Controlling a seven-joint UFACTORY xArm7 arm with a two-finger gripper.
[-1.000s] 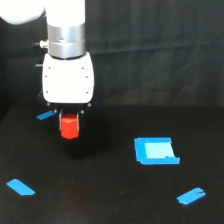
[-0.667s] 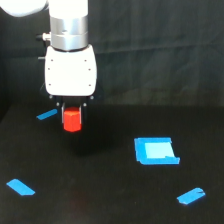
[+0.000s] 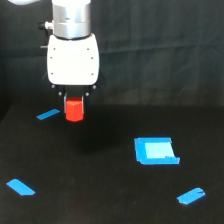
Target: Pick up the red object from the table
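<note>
Gripper is pinching the red object between its fingers, under the white wrist housing. Block looks clear of the table: dark gap under it and a faint shadow below, so we judge it airborne, not resting.

Status as we read it: grasp done, lift in hand.

Doing the lift well:
- We keep the pull straight up, no sideways drift, so the block doesn't shear out of the pads.
- We hold the squeeze constant. Block is faceted, so contact may sit on an edge rather than a flat; can't tell from this view. Any relaxing risks it rotating or dropping.
- Most of the block shows below the housing, so we judge the bite shallow. Go slow, no jerks.
- Nothing tall nearby. Blue tape strip sits just to the exterior view's left of the block, flat on the table. Blue square patch and the other two strips are well apart. No collision worry.

Finger pads themselves are hidden in shadow, so we can't confirm how centred the grip is.
</note>
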